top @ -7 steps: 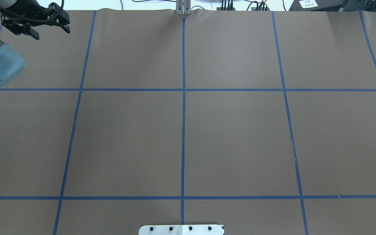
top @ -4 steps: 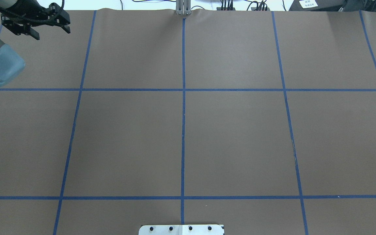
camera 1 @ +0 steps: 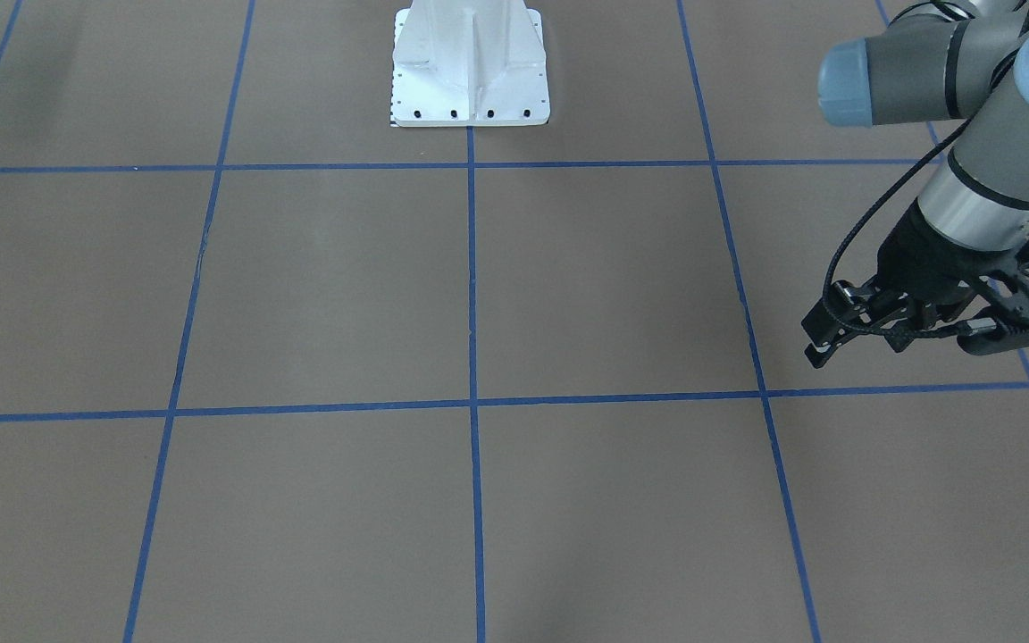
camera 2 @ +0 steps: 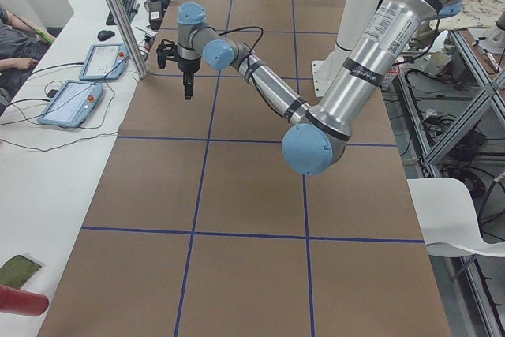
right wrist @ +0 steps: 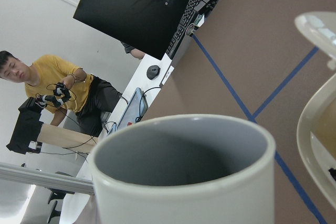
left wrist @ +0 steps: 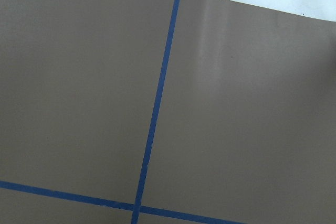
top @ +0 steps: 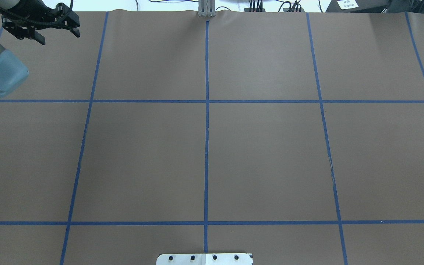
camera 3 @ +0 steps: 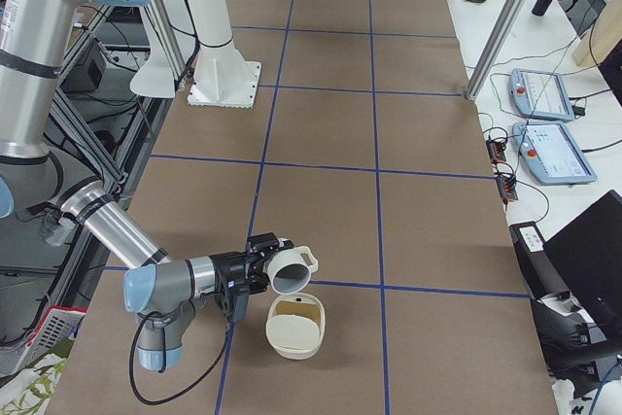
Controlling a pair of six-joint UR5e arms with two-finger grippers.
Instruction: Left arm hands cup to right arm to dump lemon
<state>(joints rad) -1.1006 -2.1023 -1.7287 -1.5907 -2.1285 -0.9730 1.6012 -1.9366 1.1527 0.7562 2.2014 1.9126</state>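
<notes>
Brown paper gridded with blue tape fills the front-facing view. The left arm reaches in on the robot's own left, with the left gripper spread wide and holding nothing above the paper. A white base plate sits at the robot's side. From overhead, the left gripper hangs over the far left corner of the grid, fingers apart. From the left end, the left arm stretches out long, its gripper pointing straight down near two tablets on a white bench. From the right end, the right arm bends low over the near end of the paper. The cup is at the tip of the right gripper, tipped on its side, mouth towards a cream bowl just beside it. Those fingers clamp the cup. The left wrist camera looks down on paper and crossing tape. The right wrist camera looks into the cup's grey inside, with the bowl's rim at right and a dark monitor and a seated person beyond.
</notes>
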